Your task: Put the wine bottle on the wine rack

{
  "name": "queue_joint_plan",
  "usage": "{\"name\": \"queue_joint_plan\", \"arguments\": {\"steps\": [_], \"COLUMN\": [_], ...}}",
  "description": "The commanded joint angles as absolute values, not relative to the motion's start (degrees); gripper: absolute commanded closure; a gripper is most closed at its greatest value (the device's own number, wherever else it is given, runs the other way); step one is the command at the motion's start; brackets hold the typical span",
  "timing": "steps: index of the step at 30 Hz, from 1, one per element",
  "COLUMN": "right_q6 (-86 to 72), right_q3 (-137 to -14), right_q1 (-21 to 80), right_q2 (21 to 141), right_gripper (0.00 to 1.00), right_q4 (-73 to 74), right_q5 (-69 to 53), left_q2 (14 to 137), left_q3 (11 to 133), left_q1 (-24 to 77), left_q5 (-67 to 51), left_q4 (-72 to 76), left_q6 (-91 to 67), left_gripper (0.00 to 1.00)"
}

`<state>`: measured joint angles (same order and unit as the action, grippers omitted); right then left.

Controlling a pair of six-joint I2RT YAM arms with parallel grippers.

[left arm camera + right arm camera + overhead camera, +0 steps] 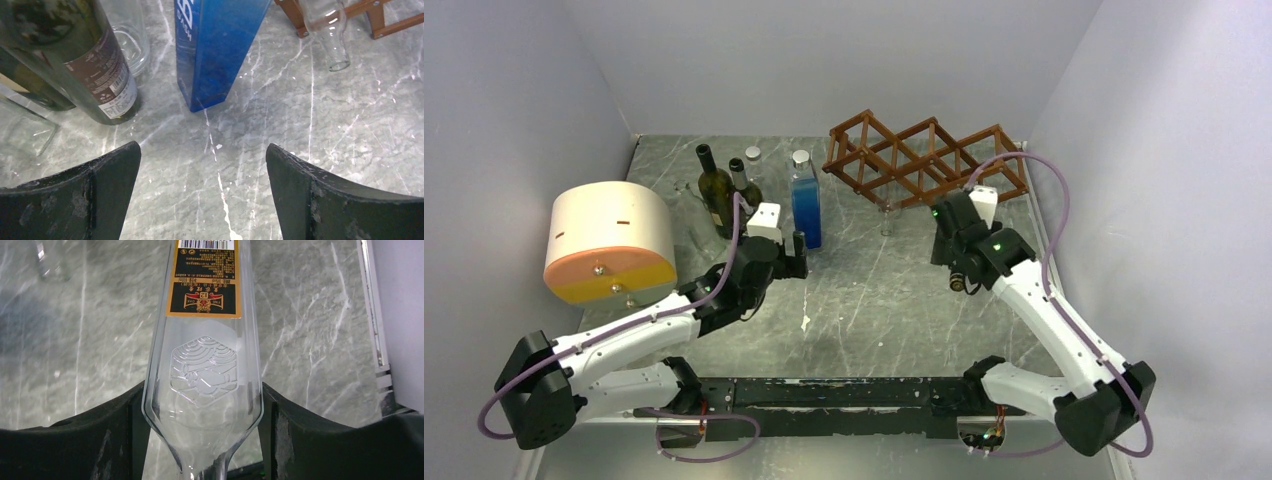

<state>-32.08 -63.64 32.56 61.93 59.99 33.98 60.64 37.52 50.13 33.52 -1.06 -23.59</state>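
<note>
I read the right tool [202, 407] as pinching the clear wine bottle [207, 360] at its shoulder, near the right edge of the tabletop [874, 300]. The wine rack [924, 155] stands at the far right corner. The left tool [202, 165] is spread, near a blue bottle [220, 50].

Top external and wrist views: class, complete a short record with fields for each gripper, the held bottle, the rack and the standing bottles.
Wine rack: far right of the table
Right gripper: shut on clear bottle
Clear bottle: gold label, over the table, not in the rack
Left gripper: open, empty
Standing bottles: blue bottle, two dark bottles, far left of centre
</note>
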Motion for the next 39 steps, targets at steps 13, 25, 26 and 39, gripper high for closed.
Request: {"name": "queue_joint_plan", "arguments": {"steps": [13,25,26,39], "right_q6": [-25.8,-25.1,-25.0,-23.6], "right_q3": [-52.3,-50.0,-49.2,-41.0], "right_q1": [19.0,18.4,18.4,16.1], "right_q2": [57.0,57.7,57.8,56.6], "right_gripper": [1.0,1.0,1.0,1.0], "right_q4": [29.0,22.5,21.3,6.0], "right_q5": [22.2,23.0,23.0,21.5], "left_q2": [58.9,55.8,55.7,53.8], "left_q3": [34.6,33.6,33.6,33.4], "left_q1": [49.8,49.7,49.7,49.7], "left_q5": [27.2,24.2,23.9,23.7], "left_q4": [3.9,6.0,6.2,5.6], "left_q6": [-23.9,-23.0,-22.9,-23.3], "left_gripper": [0.01,0.0,0.0,0.0]}}
